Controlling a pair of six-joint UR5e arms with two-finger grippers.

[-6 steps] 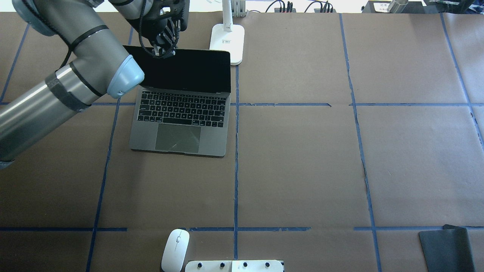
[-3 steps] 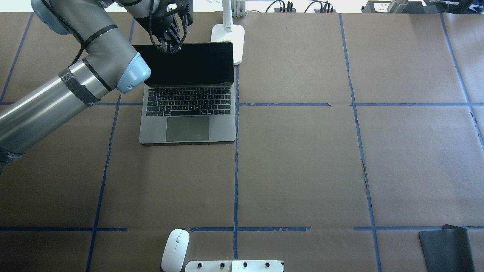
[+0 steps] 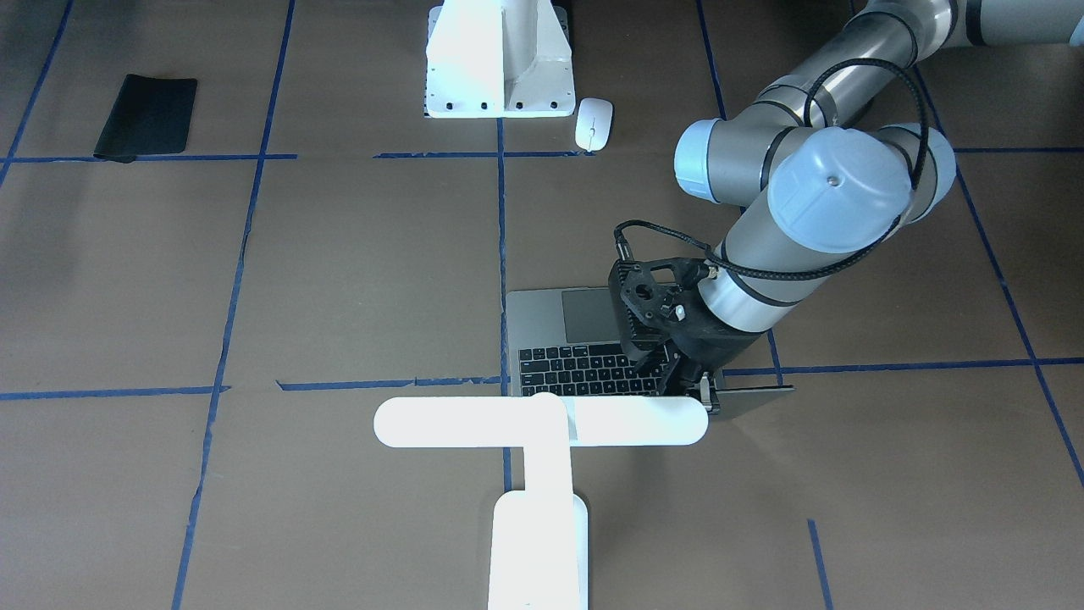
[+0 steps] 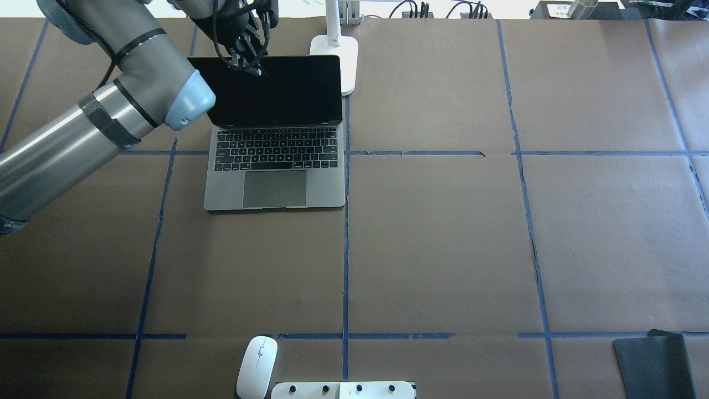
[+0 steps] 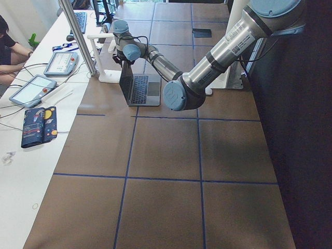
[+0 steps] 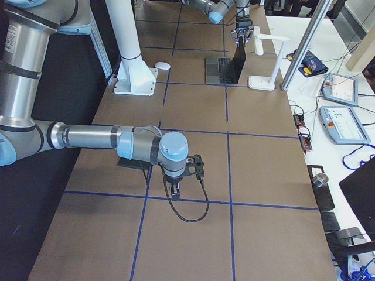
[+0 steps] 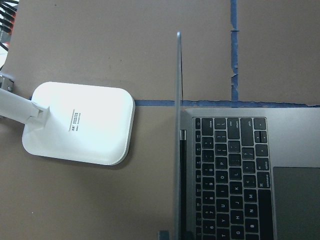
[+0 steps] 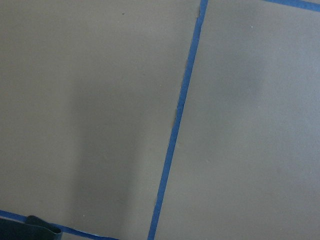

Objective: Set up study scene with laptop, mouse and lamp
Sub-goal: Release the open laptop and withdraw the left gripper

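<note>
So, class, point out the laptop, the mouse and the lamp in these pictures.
Laptop (image 4: 275, 188), overhead view, on its grey trackpad.
Mouse (image 4: 257, 366), overhead view, on its white top shell.
Lamp (image 3: 457, 422), front-facing view, on its bar head.

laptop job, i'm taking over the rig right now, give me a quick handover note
Left gripper: at the top edge of the laptop lid; grip cannot be confirmed.
Right gripper: low over bare table; open or shut unclear.
Laptop open, lamp standing just off its corner; both look placed.
The mouse lies by the white pedestal, far from the laptop.
Left: bring the mouse beside the laptop.
</note>
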